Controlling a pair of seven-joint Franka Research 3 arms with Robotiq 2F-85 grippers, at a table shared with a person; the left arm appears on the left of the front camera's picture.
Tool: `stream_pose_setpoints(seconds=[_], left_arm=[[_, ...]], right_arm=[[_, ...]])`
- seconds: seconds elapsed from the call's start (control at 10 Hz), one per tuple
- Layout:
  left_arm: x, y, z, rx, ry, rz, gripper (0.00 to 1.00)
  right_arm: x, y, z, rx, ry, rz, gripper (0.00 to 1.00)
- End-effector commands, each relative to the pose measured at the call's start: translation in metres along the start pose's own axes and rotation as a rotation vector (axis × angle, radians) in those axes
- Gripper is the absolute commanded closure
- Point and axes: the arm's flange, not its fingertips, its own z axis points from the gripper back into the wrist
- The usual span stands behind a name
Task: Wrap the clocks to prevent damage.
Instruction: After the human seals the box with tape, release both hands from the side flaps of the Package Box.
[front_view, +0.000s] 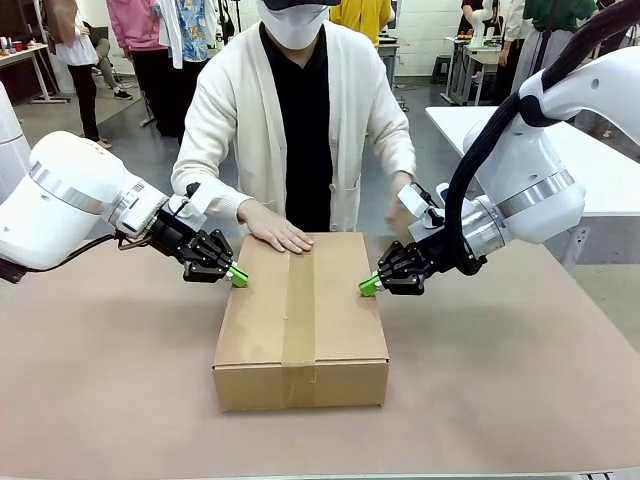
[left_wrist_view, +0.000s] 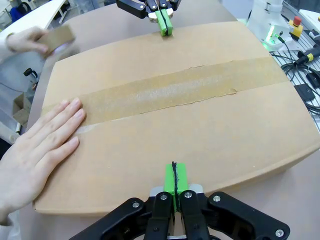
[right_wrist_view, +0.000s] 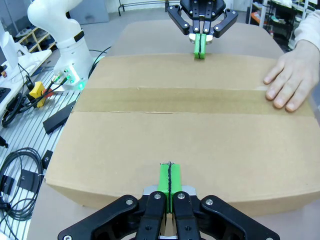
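Note:
The clocks are out of view. A closed brown cardboard box (front_view: 300, 320) lies in the middle of the table, with a strip of brown tape (front_view: 298, 310) along its top seam. My left gripper (front_view: 238, 276) is shut, and its green tips rest at the box's left top edge (left_wrist_view: 174, 180). My right gripper (front_view: 369, 286) is also shut, with its tips at the opposite top edge (right_wrist_view: 170, 181). Neither gripper holds anything. The person's flat hand (front_view: 275, 232) presses on the far end of the lid.
The person stands at the far side of the table. Their other hand holds a brown tape roll (left_wrist_view: 57, 37) just beyond the box. Cables and an arm base (right_wrist_view: 65, 45) lie on the robot's side. Bare brown tabletop (front_view: 520, 370) surrounds the box.

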Motion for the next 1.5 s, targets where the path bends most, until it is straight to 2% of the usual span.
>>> stream_pose_setpoints(seconds=[0.0, 1.4], left_arm=[[-0.0027, -0.0001, -0.0037, -0.001, 0.006, -0.011, 1.0], [-0.0027, -0.0001, -0.0037, -0.001, 0.006, -0.011, 1.0]], right_arm=[[-0.0024, -0.0001, -0.0016, -0.001, 0.005, -0.004, 0.99], [-0.0024, -0.0001, -0.0016, -0.001, 0.005, -0.004, 0.99]])
